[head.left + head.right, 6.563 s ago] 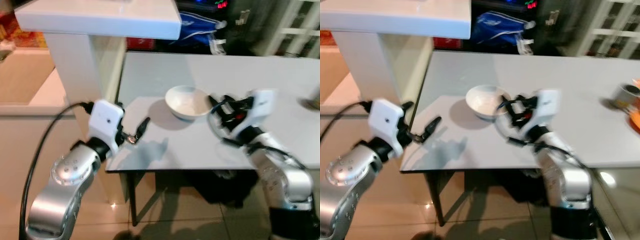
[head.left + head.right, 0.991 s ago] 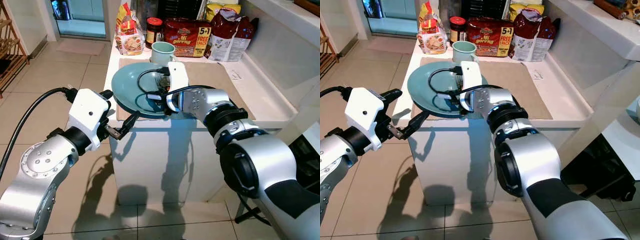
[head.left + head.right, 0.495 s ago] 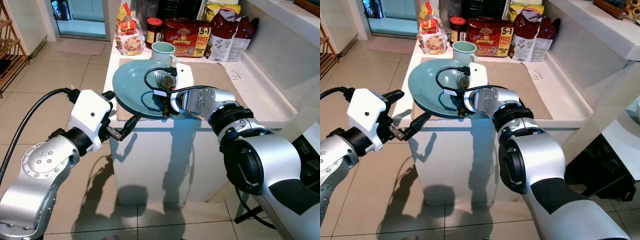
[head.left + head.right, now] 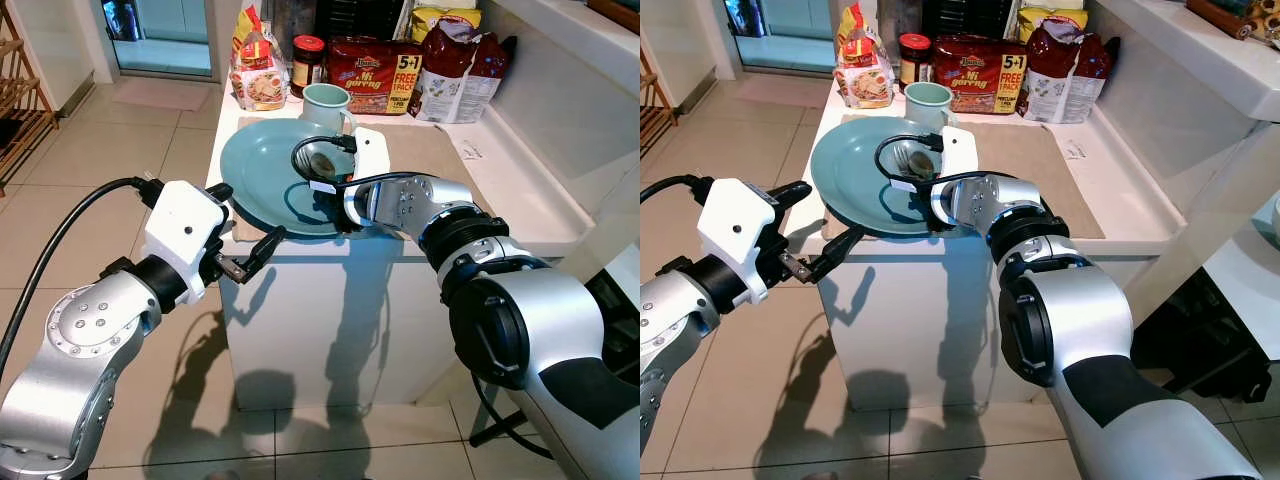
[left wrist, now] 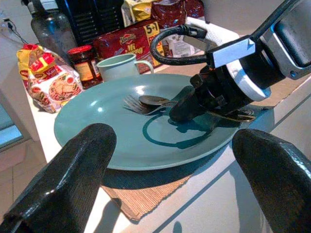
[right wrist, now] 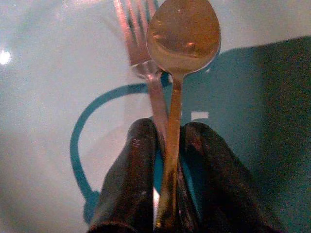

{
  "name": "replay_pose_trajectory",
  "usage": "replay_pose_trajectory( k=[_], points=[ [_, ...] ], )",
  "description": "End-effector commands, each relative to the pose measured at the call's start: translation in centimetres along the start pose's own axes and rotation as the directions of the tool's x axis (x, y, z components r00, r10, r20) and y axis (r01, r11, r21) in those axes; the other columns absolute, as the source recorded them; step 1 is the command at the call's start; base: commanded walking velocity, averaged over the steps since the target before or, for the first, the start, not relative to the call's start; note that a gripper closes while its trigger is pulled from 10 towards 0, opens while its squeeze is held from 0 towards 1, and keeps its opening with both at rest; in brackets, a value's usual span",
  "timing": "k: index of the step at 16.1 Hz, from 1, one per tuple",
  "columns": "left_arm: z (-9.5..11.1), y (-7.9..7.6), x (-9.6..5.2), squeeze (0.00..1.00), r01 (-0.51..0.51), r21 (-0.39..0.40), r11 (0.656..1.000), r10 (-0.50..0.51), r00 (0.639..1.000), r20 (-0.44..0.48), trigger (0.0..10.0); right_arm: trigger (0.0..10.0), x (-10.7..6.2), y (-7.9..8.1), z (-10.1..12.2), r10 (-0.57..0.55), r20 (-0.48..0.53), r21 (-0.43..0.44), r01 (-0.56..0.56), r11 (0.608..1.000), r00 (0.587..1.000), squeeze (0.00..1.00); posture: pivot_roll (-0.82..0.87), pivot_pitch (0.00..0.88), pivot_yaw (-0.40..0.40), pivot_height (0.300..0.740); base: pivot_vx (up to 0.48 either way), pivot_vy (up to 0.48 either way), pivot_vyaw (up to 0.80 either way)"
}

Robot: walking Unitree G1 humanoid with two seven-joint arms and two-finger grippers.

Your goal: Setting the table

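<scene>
Right gripper (image 6: 167,160) pinches the handles of a metal spoon (image 6: 182,36) & metal fork (image 6: 138,43) together, both lying in the round teal plate (image 4: 262,170) on a brown woven mat (image 4: 425,160) at the white counter's edge. Left gripper (image 4: 262,250) is spread wide, just below the plate rim. Pale green mug (image 4: 325,103) stands behind the plate.

Home kitchen, as we read it. White bench (image 4: 520,200) carrying a woven placemat (image 4: 440,160); a teal plate (image 4: 262,170) with fork (image 5: 133,103) and spoon (image 5: 154,100) beneath the right gripper (image 6: 167,145); just beyond it a pale green mug (image 4: 325,103), instant-noodle multipack (image 4: 375,62), snack bags (image 4: 255,70), a red-lidded jar (image 4: 308,55). Beige tiled floor (image 4: 150,150); wooden rack (image 4: 20,90) well off behind the left gripper (image 4: 250,255).
</scene>
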State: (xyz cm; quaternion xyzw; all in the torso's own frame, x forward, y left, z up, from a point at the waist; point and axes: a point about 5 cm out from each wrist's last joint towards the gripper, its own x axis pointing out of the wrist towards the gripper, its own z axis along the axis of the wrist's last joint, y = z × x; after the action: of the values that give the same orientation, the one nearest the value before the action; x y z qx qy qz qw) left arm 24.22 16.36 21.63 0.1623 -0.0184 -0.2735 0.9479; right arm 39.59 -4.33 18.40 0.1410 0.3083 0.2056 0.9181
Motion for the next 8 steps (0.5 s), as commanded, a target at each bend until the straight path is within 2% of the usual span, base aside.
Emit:
replay_pose_trajectory(
  k=[1,3,8],
  points=[
    [0.5,-0.5,0.3,0.00,0.035,0.010,0.999,-0.035,0.999,0.021,10.0,0.0,-0.1,-0.7,-0.4,-0.021,-0.027,0.012,0.021,1.000,0.999,0.00,0.10,0.000,-0.125,0.740,0.000,0.000,0.00],
    [0.5,-0.5,0.3,0.00,0.035,0.013,0.999,-0.035,0.999,0.022,10.0,0.0,-0.2,-0.8,-0.2,-0.021,-0.013,0.028,0.021,0.999,1.000,0.00,0.10,0.000,-0.125,0.740,0.000,0.000,0.00],
    [0.6,-0.2,0.4,0.00,0.024,0.019,1.000,-0.025,0.999,0.027,10.0,0.0,-1.1,-1.0,2.2,0.000,0.072,0.057,-0.004,0.998,0.997,0.00,0.10,0.000,-0.123,0.740,0.000,0.000,0.00]
  ],
)
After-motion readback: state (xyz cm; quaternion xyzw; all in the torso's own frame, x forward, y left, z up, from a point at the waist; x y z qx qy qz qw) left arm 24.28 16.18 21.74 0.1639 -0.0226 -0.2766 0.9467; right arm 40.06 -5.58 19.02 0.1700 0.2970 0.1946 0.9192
